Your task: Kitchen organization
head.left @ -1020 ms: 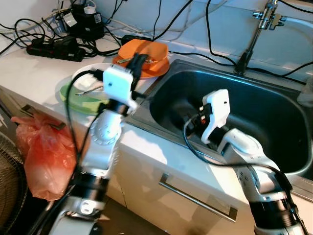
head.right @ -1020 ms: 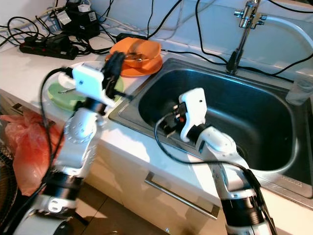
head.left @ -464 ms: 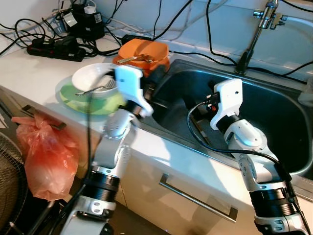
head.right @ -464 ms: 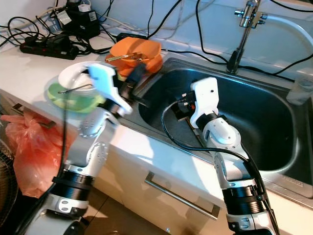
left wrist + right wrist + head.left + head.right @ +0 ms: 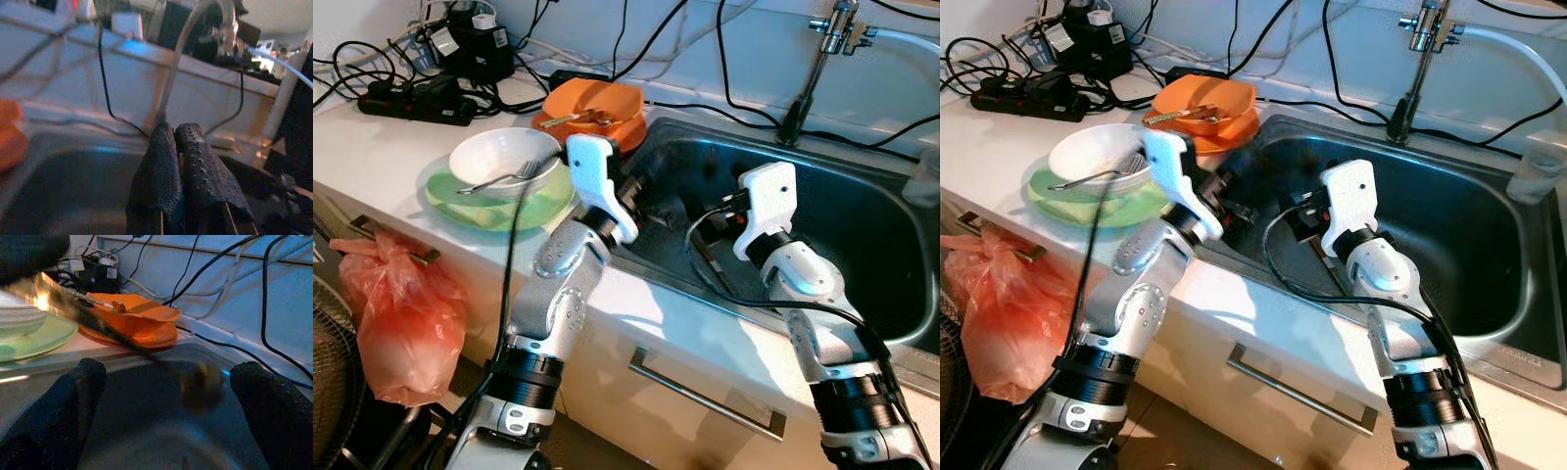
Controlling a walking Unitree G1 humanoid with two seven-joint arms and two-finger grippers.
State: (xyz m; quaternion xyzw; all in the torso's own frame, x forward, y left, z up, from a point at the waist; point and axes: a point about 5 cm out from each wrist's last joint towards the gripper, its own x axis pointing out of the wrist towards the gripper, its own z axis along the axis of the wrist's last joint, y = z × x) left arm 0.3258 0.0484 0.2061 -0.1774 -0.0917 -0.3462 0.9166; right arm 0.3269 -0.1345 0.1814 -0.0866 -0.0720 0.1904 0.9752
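- Left hand (image 5: 636, 196) swung from above the orange plate (image 5: 597, 106) to over the sink (image 5: 862, 245), mid-frame, clenched on nothing.
- Right hand (image 5: 166, 396) released, spread beside a blurred utensil (image 5: 98, 320); likely next pickup.

One white bowl (image 5: 501, 160); one green plate (image 5: 499, 206); two orange dishes (image 5: 597, 106); one fork (image 5: 499, 180).

Long utensil (image 5: 98, 323) between the right claw (image 5: 166, 416) fingers: blurred, type indeterminate. Left claw (image 5: 183, 171) over the sink (image 5: 862, 225): base cut off by the frame edge. Orange dish (image 5: 597, 103) contents: a long utensil.
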